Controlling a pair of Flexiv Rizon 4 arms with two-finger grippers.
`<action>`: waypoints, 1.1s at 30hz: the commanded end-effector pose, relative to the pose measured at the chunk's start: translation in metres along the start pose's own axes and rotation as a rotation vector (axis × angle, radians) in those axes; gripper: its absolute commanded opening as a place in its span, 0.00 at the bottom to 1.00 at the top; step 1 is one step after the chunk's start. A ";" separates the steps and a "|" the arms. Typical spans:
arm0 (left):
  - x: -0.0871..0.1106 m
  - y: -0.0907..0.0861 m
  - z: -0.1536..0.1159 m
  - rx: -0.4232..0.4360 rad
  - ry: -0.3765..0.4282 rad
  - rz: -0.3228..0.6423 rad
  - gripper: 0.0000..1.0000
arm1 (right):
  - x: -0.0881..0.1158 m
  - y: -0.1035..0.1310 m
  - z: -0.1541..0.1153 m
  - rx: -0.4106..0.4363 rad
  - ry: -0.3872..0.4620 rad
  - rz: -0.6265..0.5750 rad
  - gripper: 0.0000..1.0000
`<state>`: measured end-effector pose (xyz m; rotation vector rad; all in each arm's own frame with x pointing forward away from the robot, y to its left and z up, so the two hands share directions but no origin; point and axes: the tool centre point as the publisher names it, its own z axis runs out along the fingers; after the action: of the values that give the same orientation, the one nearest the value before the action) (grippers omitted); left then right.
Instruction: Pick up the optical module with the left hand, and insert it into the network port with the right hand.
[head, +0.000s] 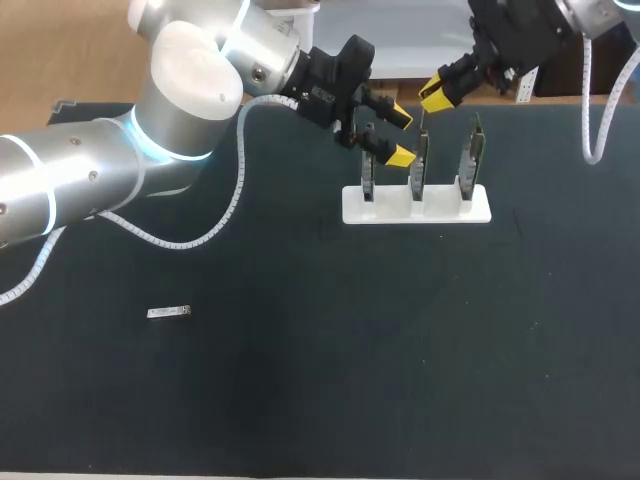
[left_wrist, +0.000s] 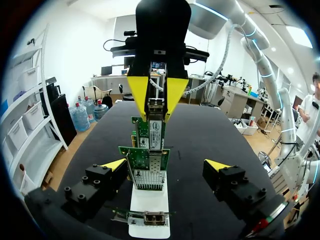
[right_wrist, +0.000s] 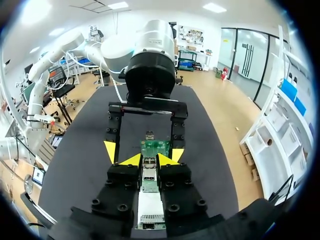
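Observation:
A white stand (head: 445, 211) holds three upright network cards. My right gripper (head: 437, 96) hangs over the middle card (head: 421, 165), shut on a small silver optical module (right_wrist: 149, 176). In the left wrist view the module (left_wrist: 155, 107) sits at that card's top edge; I cannot tell whether it is in the port. My left gripper (head: 400, 135) is open beside the stand, level with the left card (head: 368, 178). Its fingers stand wide on either side of that card (left_wrist: 148, 169) without touching it. A second optical module (head: 168, 313) lies flat on the dark mat, far to the left.
The third card (head: 473, 155) stands at the stand's right end. A white ribbed cable (head: 230, 215) from my left arm trails over the mat left of the stand.

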<state>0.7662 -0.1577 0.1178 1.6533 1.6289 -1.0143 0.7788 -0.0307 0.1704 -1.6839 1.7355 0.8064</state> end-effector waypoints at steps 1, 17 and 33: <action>-0.001 0.003 0.000 0.005 0.004 -0.001 1.00 | 0.002 0.002 0.001 0.002 -0.001 0.002 0.00; -0.001 0.003 0.000 0.005 0.004 -0.001 1.00 | 0.005 0.002 0.005 -0.006 0.006 0.012 0.00; -0.001 0.003 0.000 0.005 0.004 -0.001 1.00 | 0.011 0.004 0.011 -0.019 0.022 0.030 0.00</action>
<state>0.7662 -0.1577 0.1178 1.6534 1.6289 -1.0142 0.7741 -0.0299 0.1566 -1.6881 1.7752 0.8233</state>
